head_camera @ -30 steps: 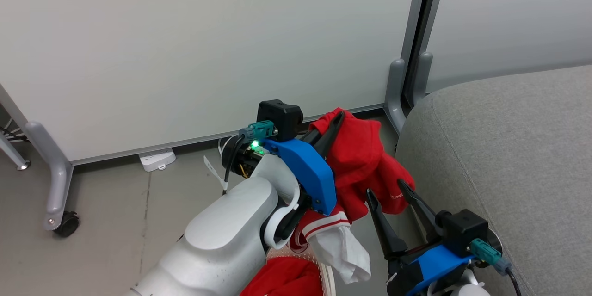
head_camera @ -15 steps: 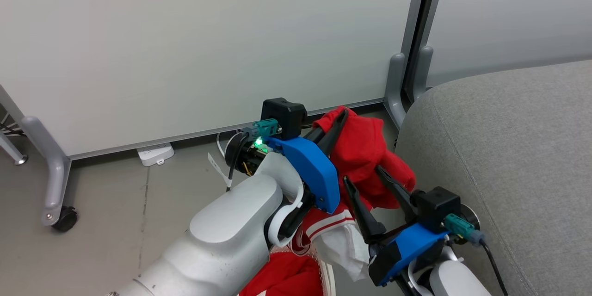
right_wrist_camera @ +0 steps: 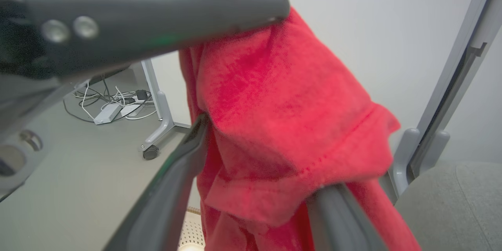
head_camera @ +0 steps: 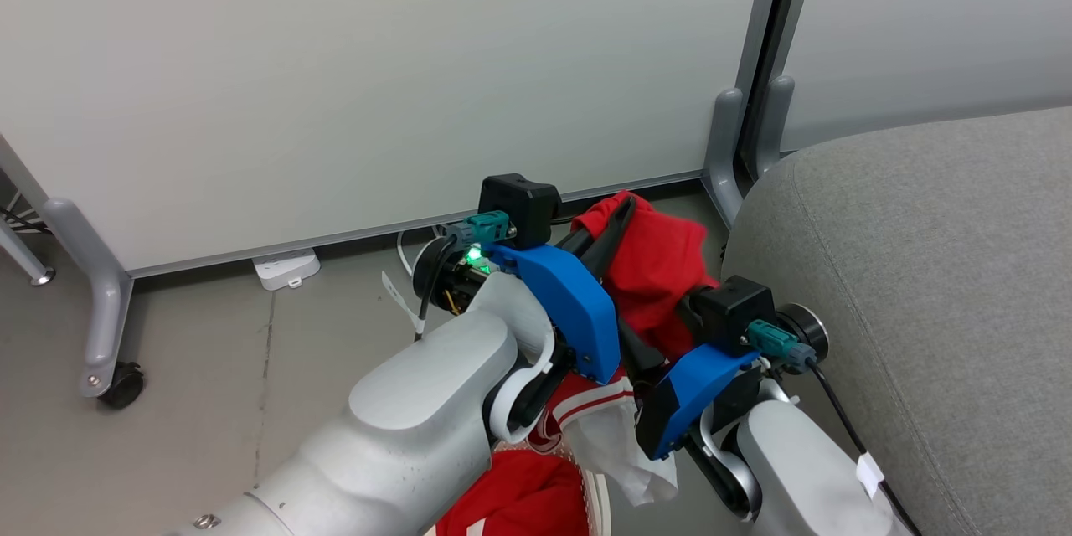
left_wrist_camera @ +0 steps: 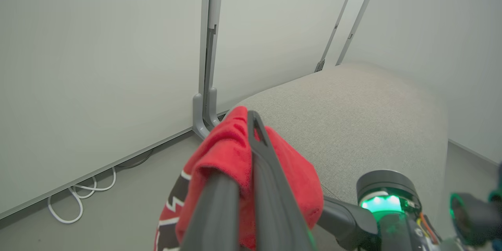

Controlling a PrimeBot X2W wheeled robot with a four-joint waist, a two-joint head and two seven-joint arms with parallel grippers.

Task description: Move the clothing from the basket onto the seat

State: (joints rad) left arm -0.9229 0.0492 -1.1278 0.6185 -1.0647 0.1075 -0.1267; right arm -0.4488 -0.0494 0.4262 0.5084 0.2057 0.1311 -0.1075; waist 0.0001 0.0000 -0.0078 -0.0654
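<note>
Head view shows the left gripper (head_camera: 614, 222) clenched on the red fabric clothing (head_camera: 662, 268), held in the air just beside the rounded edge of the large light-grey upholstered seat (head_camera: 921, 251), whose broad top lies open, while the right gripper (right_wrist_camera: 262, 153) straddles the hanging cloth with fingers spread, and the cloth's dark-and-white markings are too cut off to read.

A big white wall board (head_camera: 335, 59) stands at the back, w/ a grey post (head_camera: 764, 33) at its right edge & a curved grey foot (head_camera: 722, 142) at the bottom. On the left of the head view a grey leg (head_camera: 96, 301) goes down to a little black wheel (head_camera: 123, 385) on the grey floor (head_camera: 209, 368) — a white plug box (head_camera: 286, 268) lies under the board's bottom edge. The left wrist view shows a white cord (left_wrist_camera: 80, 204) in loops on the floor by the wall — the right wrist view shows more cords (right_wrist_camera: 117, 104) in a messy pile next to another wheel (right_wrist_camera: 151, 152).
</note>
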